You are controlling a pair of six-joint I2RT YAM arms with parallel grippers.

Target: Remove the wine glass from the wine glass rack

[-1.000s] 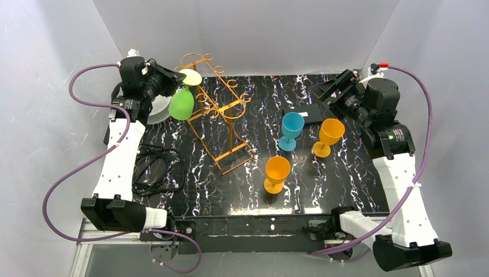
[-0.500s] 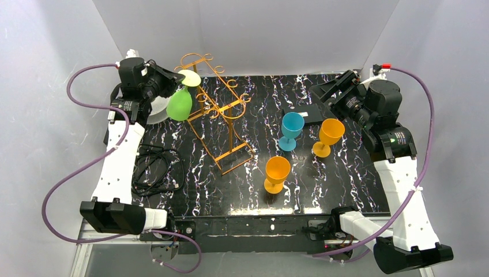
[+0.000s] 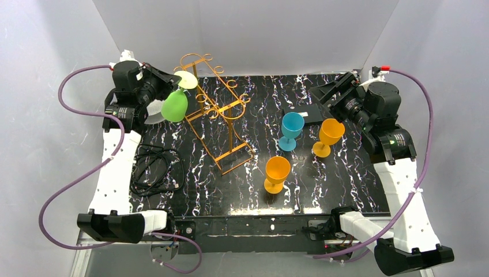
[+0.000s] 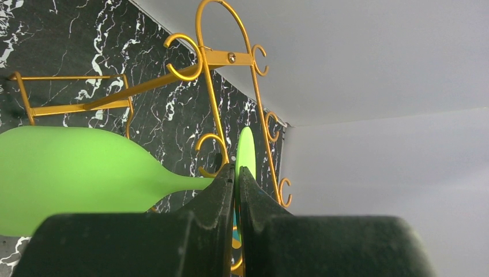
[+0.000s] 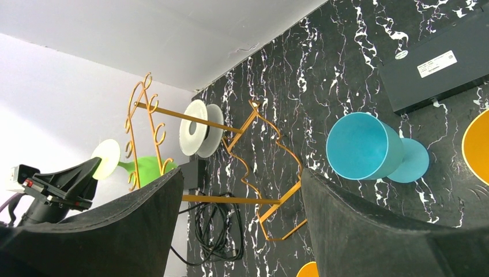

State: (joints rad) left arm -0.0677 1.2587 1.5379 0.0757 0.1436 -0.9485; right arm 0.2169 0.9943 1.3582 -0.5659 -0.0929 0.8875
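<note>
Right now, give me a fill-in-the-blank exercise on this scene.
The left gripper is shut on the stem of the ___ wine glass.
The right gripper hangs ___, gripping nothing.
One blue glass and ___ orange glasses stand on the table.
Missing: green; open; two.

Green wine glass (image 3: 174,107) moved leftward, its bowl a little farther from the wine glass rack (image 3: 216,109), left arm (image 3: 118,156) swung outward with it, purple cable (image 3: 62,99) looped wider left.
</note>
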